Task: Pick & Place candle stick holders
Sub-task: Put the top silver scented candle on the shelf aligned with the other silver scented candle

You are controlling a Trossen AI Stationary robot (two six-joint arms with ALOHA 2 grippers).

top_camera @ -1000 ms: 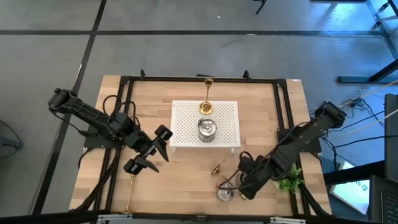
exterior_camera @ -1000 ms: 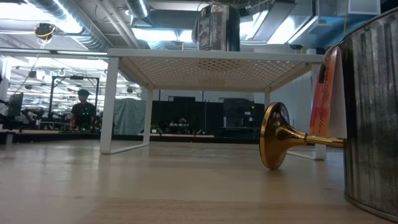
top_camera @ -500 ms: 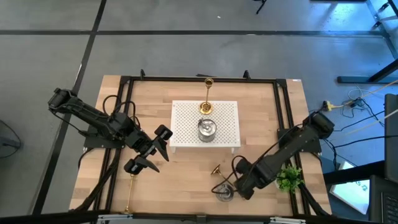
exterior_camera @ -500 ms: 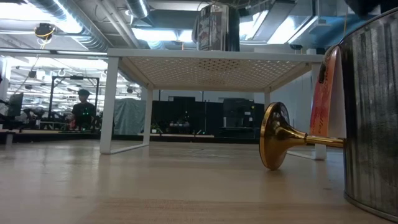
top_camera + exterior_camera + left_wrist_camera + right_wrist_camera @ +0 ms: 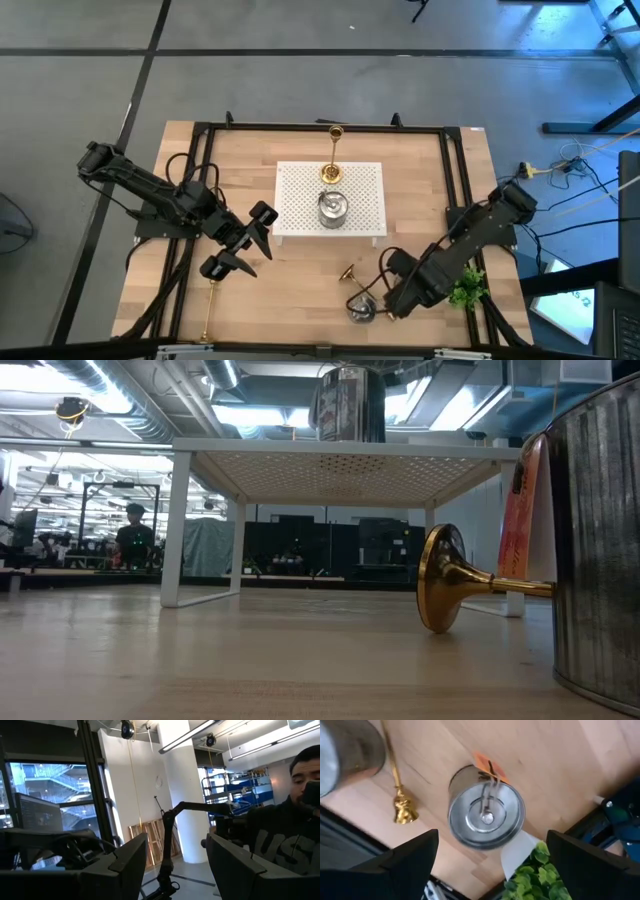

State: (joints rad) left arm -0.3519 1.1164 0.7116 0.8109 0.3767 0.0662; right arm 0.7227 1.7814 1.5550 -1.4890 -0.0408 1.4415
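Observation:
A squat silver holder (image 5: pixel 360 310) with an orange tag stands on the table near the front edge; in the right wrist view the silver holder (image 5: pixel 486 815) is seen from straight above. My right gripper (image 5: pixel 392 298) hangs open over it, pointing down, one finger on either side and clear of it. A gold candlestick (image 5: pixel 350 275) lies on its side just beyond it. Another gold candlestick (image 5: pixel 208 312) lies at the front left. On the white stand (image 5: pixel 300 190) are a silver holder (image 5: pixel 332 208) and a gold candlestick (image 5: pixel 331 160). My left gripper (image 5: pixel 248 245) waits open, raised, left of the stand.
A small green plant (image 5: pixel 462 290) stands right beside the right arm at the table's front right. A black frame rail (image 5: pixel 190 200) runs around the tabletop. Bare wood lies between the stand and the front edge. A person (image 5: pixel 292 820) shows in the room beyond.
My right gripper has tipped downward until it points straight at the table over the silver holder, the arm folding a little as it did so. Its fingers have stayed apart. The holders and candlesticks have not moved.

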